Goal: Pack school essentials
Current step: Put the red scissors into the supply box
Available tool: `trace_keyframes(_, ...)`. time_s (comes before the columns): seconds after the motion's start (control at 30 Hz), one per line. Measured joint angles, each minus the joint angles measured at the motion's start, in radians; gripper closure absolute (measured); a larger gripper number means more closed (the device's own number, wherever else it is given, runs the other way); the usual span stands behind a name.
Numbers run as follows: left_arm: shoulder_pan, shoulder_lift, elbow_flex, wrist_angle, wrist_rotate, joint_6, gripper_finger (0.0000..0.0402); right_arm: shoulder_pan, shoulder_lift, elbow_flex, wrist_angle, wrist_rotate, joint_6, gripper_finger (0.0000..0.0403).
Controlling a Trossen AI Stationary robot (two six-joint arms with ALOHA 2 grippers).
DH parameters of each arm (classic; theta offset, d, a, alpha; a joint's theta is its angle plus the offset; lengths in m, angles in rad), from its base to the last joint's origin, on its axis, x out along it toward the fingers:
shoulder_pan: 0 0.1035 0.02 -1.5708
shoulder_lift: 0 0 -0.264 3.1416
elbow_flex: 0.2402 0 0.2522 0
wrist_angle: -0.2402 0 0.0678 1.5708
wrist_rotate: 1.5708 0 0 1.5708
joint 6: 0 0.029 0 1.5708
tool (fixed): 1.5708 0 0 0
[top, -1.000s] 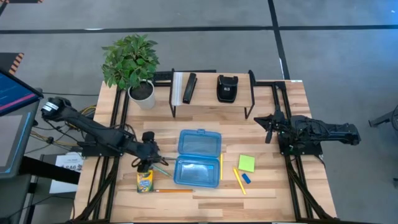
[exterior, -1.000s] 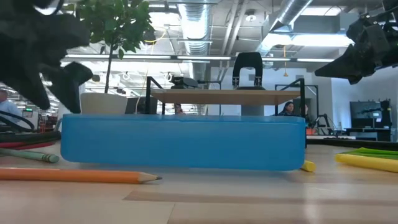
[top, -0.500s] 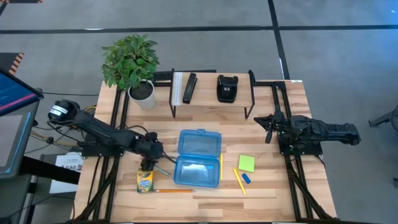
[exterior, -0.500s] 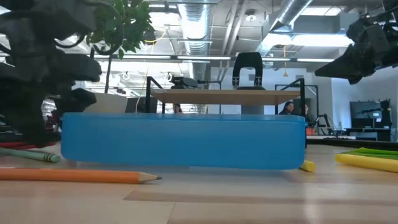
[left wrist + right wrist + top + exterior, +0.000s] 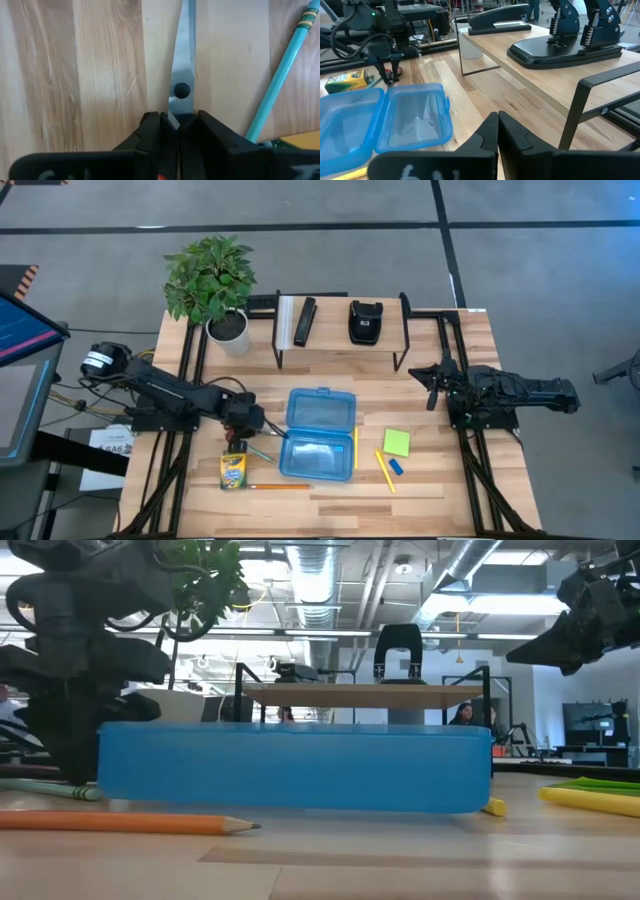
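Observation:
My left gripper [image 5: 238, 445] stands over the scissors [image 5: 182, 60] left of the open blue case [image 5: 318, 435] and is shut on them. The scissors lie flat on the table beside a teal pencil [image 5: 280, 75] and the crayon box [image 5: 233, 471]. An orange pencil [image 5: 275, 487] lies near the front edge. The green sticky pad [image 5: 396, 442], the blue eraser [image 5: 396, 467] and yellow pencils [image 5: 384, 470] lie right of the case. My right gripper [image 5: 432, 385] waits shut at the table's right side. My left gripper pinches the scissors between its two fingers [image 5: 152, 131], just behind the pivot screw [image 5: 181, 90], where the blades meet the handles. The fingers come from above, pointing down, and lie across the scissors. The blades rest flat on the table.
A black-framed wooden shelf [image 5: 340, 340] at the back carries a black stapler [image 5: 304, 321] and a black hole punch [image 5: 365, 322]. A potted plant [image 5: 212, 280] stands at the back left. Bare wood lies between the shelf and the case.
My left gripper has come down onto the scissors beside the crayon box and has shut on them. The scissors still lie on the table.

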Motion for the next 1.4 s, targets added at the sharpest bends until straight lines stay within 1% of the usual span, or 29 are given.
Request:
trace_keyframes(0.13, 0.01, 0.001, 0.023, -0.039, -0.001, 0.016, 0.0331, 0.0, 0.0, 0.0, 0.0, 0.0, 0.0, 0.0377)
trace_keyframes(0.27, 0.01, 0.001, 0.054, -0.1, -0.043, 0.027, 0.0331, 0.0, 0.0, 0.0, 0.0, 0.0, 0.0, 0.0377)
trace_keyframes(0.73, 0.009, -0.007, 0.225, -0.362, -0.136, 0.039, 0.0335, 0.0, 0.0, 0.0, 0.0, 0.0, 0.0, 0.0377)
trace_keyframes(0.83, 0.004, -0.024, 0.264, -0.363, -0.125, 0.037, 0.0335, 0.0, 0.0, 0.0, 0.0, 0.0, 0.0, 0.0377)
trace_keyframes(0.93, -0.026, -0.027, 0.333, -0.35, -0.117, 0.025, 0.0335, 0.0, 0.0, 0.0, 0.0, 0.0, 0.0, 0.0377)
trace_keyframes(1.03, -0.069, -0.019, 0.393, -0.265, -0.107, 0.03, 0.0335, 0.0, 0.0, 0.0, 0.0, 0.0, 0.0, 0.0377)
trace_keyframes(1.1, -0.091, 0.013, 0.435, -0.212, -0.097, 0.044, 0.0335, 0.0, 0.0, 0.0, 0.0, 0.0, 0.0, 0.0377)
trace_keyframes(1.17, -0.107, 0.068, 0.481, -0.196, -0.098, 0.058, 0.0335, 0.0, 0.0, 0.0, 0.0, 0.0, 0.0, 0.0377)
trace_keyframes(1.33, -0.109, 0.289, 0.622, -0.172, -0.097, 0.122, 0.0335, 0.0, 0.0, 0.0, -0.005, 0.0, 0.0, 0.0377)
trace_keyframes(1.4, -0.1, 0.368, 0.68, -0.173, -0.082, 0.149, 0.0335, 0.0, 0.0, 0.0, -0.003, 0.0, 0.0, 0.0377)
